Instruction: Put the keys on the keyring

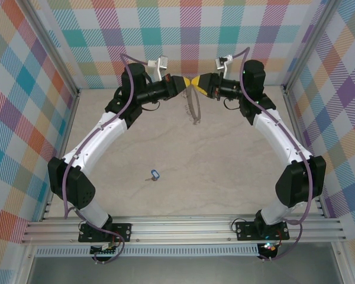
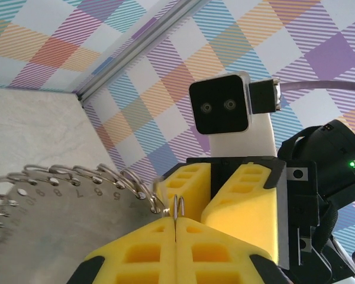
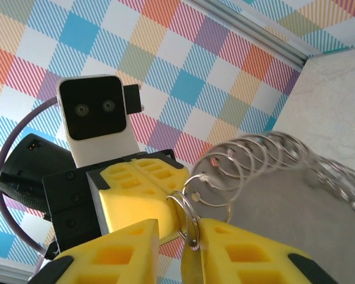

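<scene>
- Checked walls (image 1: 183, 29) in many colours stand around a pale table (image 1: 236, 160).
- From above, the keyring (image 1: 194, 109) is thin and hard to see. It hangs down where the two arms meet, at the far side of the table.
- In the left wrist view, the picture's edge cuts off the left part of the keyring. The tiny numbers on its flat grey face are hard to read.
- The table is light, with faint cloudy marks. The little blue-tagged key (image 1: 154, 174) lies flat on it, nearer the arm bases and well apart from the keyring.
- The left gripper (image 2: 176, 223) has its yellow fingers pressed tight together. They pinch a small wire loop on the keyring's rim.
- The right gripper (image 3: 186, 236) meets it tip to tip. Its fingers stand a little apart, with a small loop of the keyring between them. I cannot tell if they squeeze it.
</scene>
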You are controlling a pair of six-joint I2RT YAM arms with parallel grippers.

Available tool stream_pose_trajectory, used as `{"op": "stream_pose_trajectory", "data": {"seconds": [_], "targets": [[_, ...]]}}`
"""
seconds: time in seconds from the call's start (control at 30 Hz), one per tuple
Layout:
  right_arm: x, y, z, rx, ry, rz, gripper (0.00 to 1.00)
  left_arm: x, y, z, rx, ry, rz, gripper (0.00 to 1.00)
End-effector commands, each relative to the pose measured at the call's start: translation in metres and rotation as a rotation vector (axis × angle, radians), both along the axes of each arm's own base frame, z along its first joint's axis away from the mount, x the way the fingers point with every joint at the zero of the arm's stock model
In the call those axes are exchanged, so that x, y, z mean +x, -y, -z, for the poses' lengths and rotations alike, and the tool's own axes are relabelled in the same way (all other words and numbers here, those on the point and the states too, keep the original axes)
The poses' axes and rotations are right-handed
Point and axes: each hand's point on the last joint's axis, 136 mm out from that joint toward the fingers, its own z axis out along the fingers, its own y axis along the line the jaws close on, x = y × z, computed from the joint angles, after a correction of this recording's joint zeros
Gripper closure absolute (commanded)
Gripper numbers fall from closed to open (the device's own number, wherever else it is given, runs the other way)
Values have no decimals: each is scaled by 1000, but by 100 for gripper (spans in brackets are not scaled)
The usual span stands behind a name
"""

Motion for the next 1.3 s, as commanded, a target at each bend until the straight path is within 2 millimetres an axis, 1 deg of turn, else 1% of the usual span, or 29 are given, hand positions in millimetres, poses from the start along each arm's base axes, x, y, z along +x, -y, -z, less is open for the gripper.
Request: {"op": "stream_pose_trajectory", "data": {"seconds": [0.0, 0.07, 0.27, 0.37, 0.4, 0.43, 0.5, 0.53, 0.57, 0.63, 0.7, 0.8, 0.83, 0.9, 1.0, 1.07, 1.27], "targets": [[-4, -4, -18, 19, 67, -29, 77, -7, 6, -23, -40, 56, 35, 100], [-4, -4, -17, 18, 64, -29, 85, -7, 6, -24, -41, 57, 35, 100], [-5, -3, -14, 3, 63, -28, 100, -6, 6, -24, -42, 59, 29, 100], [-7, -1, -11, -19, 73, -23, 100, -5, 3, -24, -27, 57, 13, 100], [-8, -1, -12, -25, 82, -22, 100, -5, 2, -24, -11, 60, 3, 98], [-9, 0, -13, -33, 92, -21, 100, -5, -1, -25, 9, 64, -8, 89], [-11, 1, -16, -47, 113, -26, 100, -7, -5, -32, 37, 88, -20, 72], [-14, 1, -18, -51, 127, -35, 100, -8, -8, -37, 51, 103, -25, 61], [-16, 1, -22, -53, 144, -42, 100, -10, -10, -41, 63, 116, -30, 53], [-20, 1, -26, -58, 169, -52, 100, -13, -16, -51, 75, 146, -35, 43], [-24, 1, -32, -61, 193, -67, 100, -17, -19, -61, 85, 175, -27, 39], [-29, 1, -38, -60, 219, -87, 100, -26, -20, -75, 87, 215, 19, 38], [-31, 1, -41, -57, 229, -91, 100, -28, -19, -73, 100, 201, 39, 39], [-35, 1, -45, -49, 248, -106, 100, -33, -17, -76, 104, 210, 76, 43], [-40, 1, -53, -36, 273, -126, 100, -36, -14, -78, 102, 216, 116, 51], [-44, 1, -57, -28, 287, -142, 100, -37, -11, -77, 101, 217, 141, 55], [-49, 1, -66, -16, 303, -162, 100, -35, -6, -69, 107, 201, 179, 56]]}}
